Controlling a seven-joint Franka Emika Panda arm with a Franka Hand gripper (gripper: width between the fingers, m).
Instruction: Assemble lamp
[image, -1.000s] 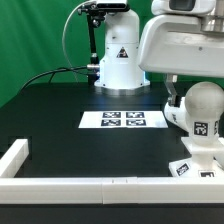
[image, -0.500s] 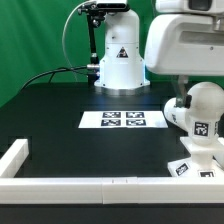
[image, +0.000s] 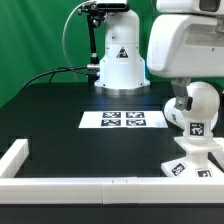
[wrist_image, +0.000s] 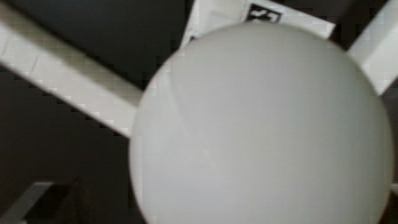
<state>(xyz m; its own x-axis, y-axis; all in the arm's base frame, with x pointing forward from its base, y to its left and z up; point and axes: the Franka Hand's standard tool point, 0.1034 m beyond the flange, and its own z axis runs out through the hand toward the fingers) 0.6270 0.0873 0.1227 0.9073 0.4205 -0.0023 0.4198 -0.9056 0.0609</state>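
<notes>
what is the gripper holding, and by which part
nothing: the round white plastic bulb stands on the blocky white base and fills the wrist view, but the gripper is open

A black table (image: 60, 115) stood before a green backdrop (image: 30, 40). The marker board (image: 124, 121) lay flat at mid-table. Behind it rose the arm's pedestal (image: 118, 62). To the exterior view's right of the board, a round white bulb (image: 200, 103) stood over the tagged base (image: 193, 166); whether they touched was unclear. The arm (image: 190, 45) hung above the bulb. Nearer than the board ran a white rail (image: 70, 183).
</notes>
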